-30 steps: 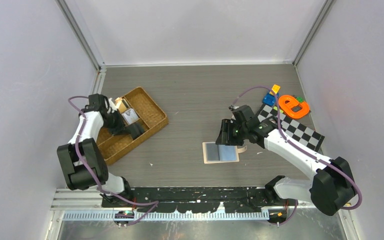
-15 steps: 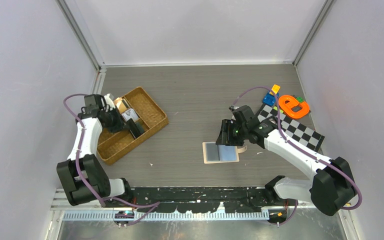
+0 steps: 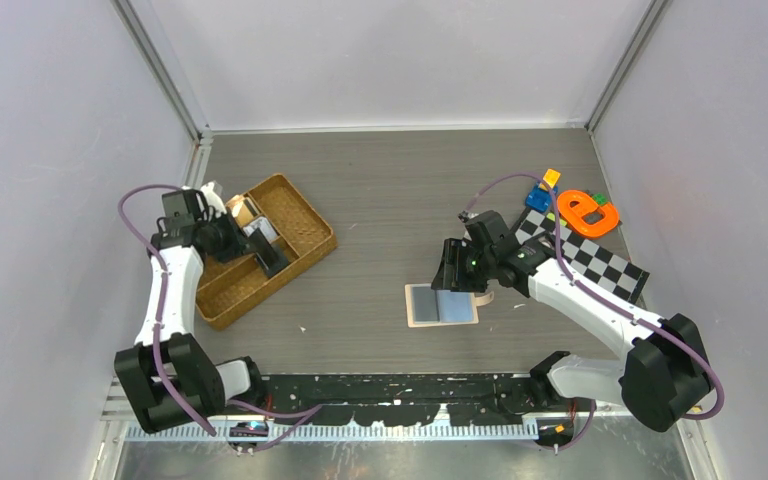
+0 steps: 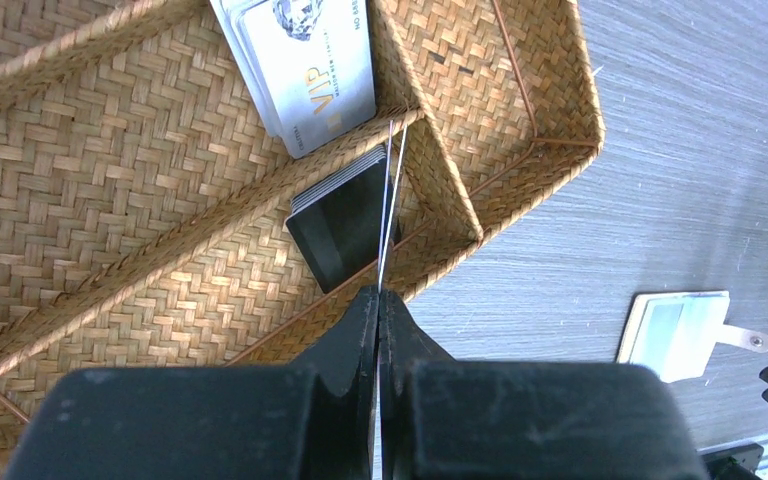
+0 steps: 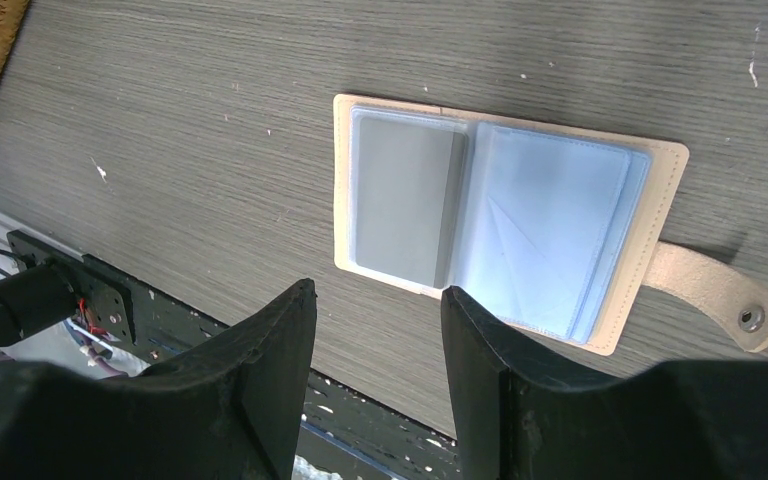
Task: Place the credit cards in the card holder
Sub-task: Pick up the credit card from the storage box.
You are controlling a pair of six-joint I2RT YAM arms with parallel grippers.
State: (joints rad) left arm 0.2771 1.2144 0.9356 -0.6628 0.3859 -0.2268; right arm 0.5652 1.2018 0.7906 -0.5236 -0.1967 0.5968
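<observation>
Left claw [image 4: 379, 292] pinches a credit card [image 4: 387, 210] edge-on, long axis pointing straight out beyond the fingertips.

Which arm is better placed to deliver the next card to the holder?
Left. The left gripper is shut on a card, seen edge-on, above the wicker tray. The right gripper is open and empty over the open card holder.

A grey wood-grain table [image 3: 390, 180] is seen. At its left, a wicker tray [image 3: 310, 208] is set askew. Near the front middle, a beige card holder [image 3: 441, 304] is laid open and flat. At the right, a checkered board [image 3: 600, 262] is laid, with coloured blocks [image 3: 540, 195] just beside its far corner.
</observation>
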